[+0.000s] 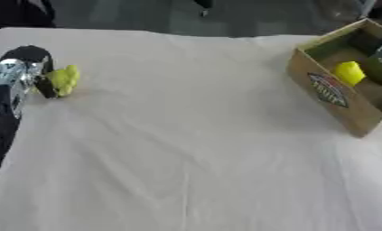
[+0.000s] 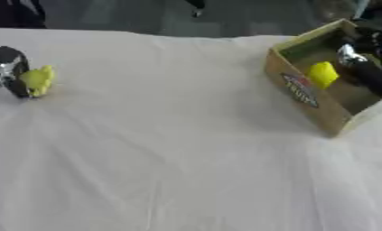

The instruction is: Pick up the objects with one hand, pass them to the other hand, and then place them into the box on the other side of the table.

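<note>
Left hand (image 1: 24, 72) at the frame's left edge had fingers curled round a yellow-green object (image 1: 65, 80); right hand (image 2: 360, 63) was above the box (image 2: 304, 97) upper right, fingers unclear. I reckoned lift-and-pass was next.

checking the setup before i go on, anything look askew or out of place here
Nothing is spilled or damaged. The box sits turned at an angle at the table's right edge, and the cloth is creased. A yellow object lies by the left hand; another is inside the box.
</note>
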Controlling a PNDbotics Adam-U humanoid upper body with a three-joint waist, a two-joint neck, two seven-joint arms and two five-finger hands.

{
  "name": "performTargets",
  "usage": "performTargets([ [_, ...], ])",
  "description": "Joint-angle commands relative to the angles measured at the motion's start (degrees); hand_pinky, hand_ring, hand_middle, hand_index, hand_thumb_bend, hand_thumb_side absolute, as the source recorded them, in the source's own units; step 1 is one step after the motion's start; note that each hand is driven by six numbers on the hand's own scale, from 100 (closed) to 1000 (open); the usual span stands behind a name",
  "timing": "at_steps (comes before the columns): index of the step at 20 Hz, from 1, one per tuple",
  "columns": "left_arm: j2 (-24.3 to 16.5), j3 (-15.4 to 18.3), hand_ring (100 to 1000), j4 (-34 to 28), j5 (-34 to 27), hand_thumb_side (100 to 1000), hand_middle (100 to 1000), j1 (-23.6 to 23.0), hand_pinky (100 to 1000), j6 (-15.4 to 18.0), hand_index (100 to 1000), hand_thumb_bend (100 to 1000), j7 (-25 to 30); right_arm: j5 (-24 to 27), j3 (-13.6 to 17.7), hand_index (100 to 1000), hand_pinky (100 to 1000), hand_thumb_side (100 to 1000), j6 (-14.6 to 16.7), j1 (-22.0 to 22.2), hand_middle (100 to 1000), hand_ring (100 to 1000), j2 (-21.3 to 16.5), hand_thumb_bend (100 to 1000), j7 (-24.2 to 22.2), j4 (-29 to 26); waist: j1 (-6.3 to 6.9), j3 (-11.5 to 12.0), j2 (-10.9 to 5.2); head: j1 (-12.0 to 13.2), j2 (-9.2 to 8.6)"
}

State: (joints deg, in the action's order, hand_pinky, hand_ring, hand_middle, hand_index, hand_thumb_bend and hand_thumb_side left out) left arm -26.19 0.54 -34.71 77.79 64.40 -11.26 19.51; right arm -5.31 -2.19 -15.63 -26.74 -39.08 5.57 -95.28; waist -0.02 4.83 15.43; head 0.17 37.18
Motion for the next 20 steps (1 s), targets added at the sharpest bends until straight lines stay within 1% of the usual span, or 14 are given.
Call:
performTargets([
  [1,-1.52,0.08,555,-0.99,-0.5,100,447,1.37,533,-0.07,444,495,-0.72,-0.34,0.58,924,1000,719,0.07,-0.52,815,875,-1.4,100,0.18,-0.38,-0.03,0.1,-1.11,0.04,0.12],
  [5,-1.95,-0.12,548,-1.51,-0.53,100,445,1.95,528,-0.03,455,512,-1.06,-0.38,0.67,924,1000,717,0.08,-0.24,815,875,-1.61,100,0.33,-0.38,-0.02,0.29,-1.27,-0.05,0.35],
  [12,-2.66,-0.69,524,-3.33,-1.62,100,432,2.7,509,0.71,453,509,-1.01,-0.17,0.71,925,1000,718,0.08,-0.05,815,875,-1.87,100,0.42,-0.43,0.04,0.78,-1.66,-0.21,1.18],
  [15,-2.86,-0.9,522,-3.65,-2.2,100,431,2.73,506,0.73,454,509,-0.93,-0.12,0.64,924,1000,717,0.09,-0.03,815,875,-1.94,100,0.37,-0.42,0.05,0.92,-1.77,-0.31,1.24],
  [19,-3.25,-1.18,515,-4.75,-4.39,100,428,2.58,501,1.21,459,488,-0.8,-0.14,0.73,924,1000,716,0.08,0.14,815,875,-2.04,100,0.51,-0.48,0.03,1.14,-1.86,-0.42,1.41],
  [20,-3.44,-1.52,511,-5.47,-5.26,100,427,2.39,499,1.73,460,467,-0.81,-0.08,0.77,924,1000,715,0.1,0.15,815,875,-2.06,100,0.58,-0.58,0.03,1.22,-1.88,-0.51,1.44],
])
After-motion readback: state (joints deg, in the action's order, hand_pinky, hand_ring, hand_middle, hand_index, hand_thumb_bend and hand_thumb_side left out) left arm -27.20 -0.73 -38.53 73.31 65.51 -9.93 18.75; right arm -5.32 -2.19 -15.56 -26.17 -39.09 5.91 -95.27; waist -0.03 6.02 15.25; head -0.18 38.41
